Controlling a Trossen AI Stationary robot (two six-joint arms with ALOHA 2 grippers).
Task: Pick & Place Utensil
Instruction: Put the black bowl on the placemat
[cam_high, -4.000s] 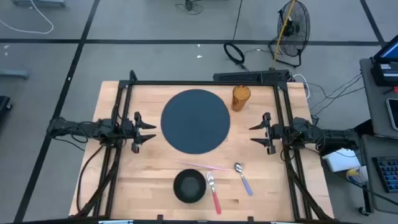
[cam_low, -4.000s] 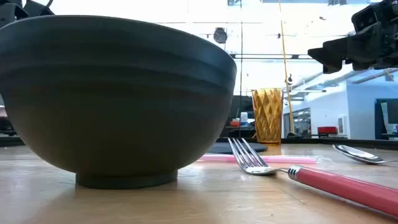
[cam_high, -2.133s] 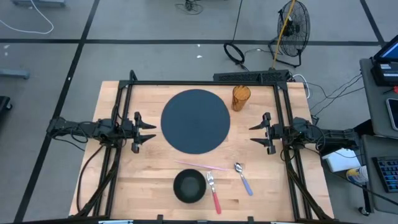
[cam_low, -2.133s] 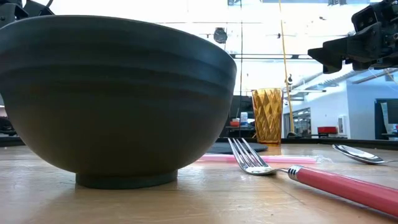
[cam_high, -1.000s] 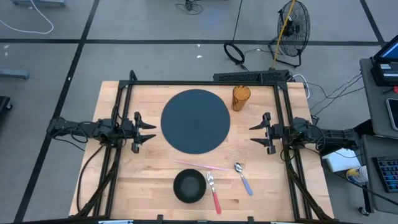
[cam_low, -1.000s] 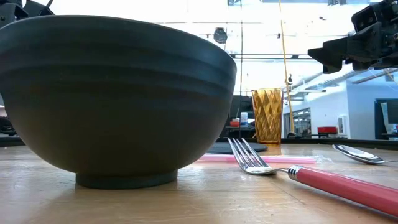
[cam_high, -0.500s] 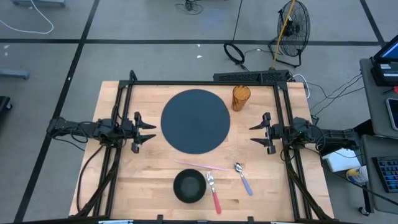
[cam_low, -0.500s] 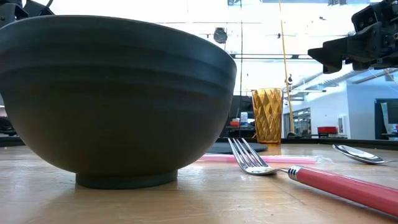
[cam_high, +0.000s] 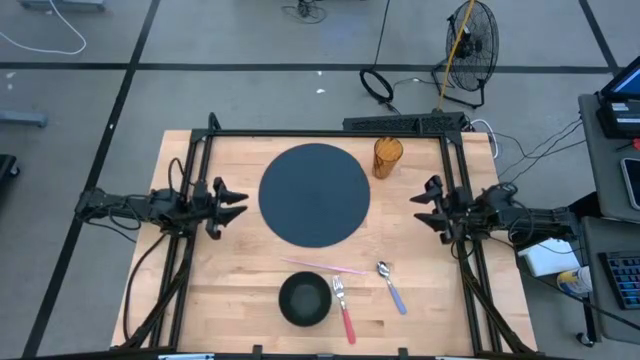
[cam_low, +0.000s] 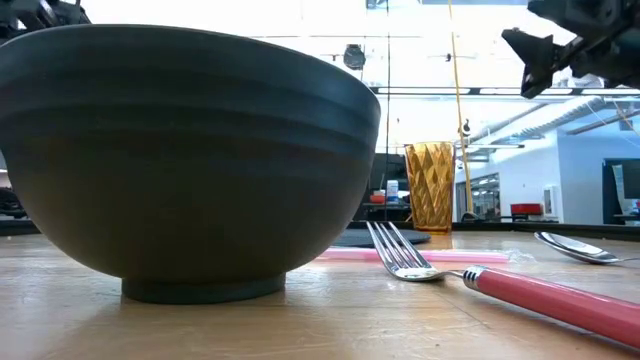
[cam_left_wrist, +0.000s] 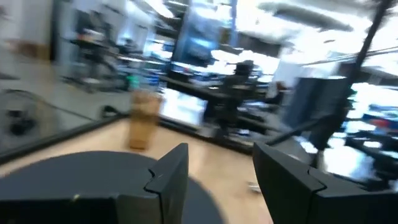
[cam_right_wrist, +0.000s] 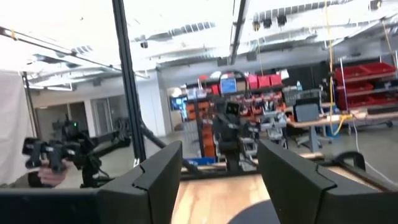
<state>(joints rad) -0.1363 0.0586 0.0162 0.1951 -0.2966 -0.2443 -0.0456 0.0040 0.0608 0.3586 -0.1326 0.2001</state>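
A fork (cam_high: 343, 305) with a red handle lies flat near the table's near edge, just right of a black bowl (cam_high: 304, 298). It also shows in the low view, fork (cam_low: 500, 285) beside bowl (cam_low: 180, 150). A spoon (cam_high: 390, 285) with a blue handle lies to the fork's right, and a pink straw (cam_high: 325, 266) lies beyond both. My left gripper (cam_high: 238, 203) is open at the left side of the dark round plate (cam_high: 315, 193). My right gripper (cam_high: 418, 208) is open at the plate's right side, above the table. Neither gripper is over the utensils.
An amber cup (cam_high: 388, 157) stands at the plate's far right. A black frame (cam_high: 330, 133) runs round the table's far and side edges. Bare wood lies between the plate and the utensils, and along the left and right near corners.
Both grippers have begun to move after standing still. My right gripper has risen in the low view and shifted a little toward the table's right edge. My left gripper has risen and turned slightly. The utensils, bowl and cup have kept their places.
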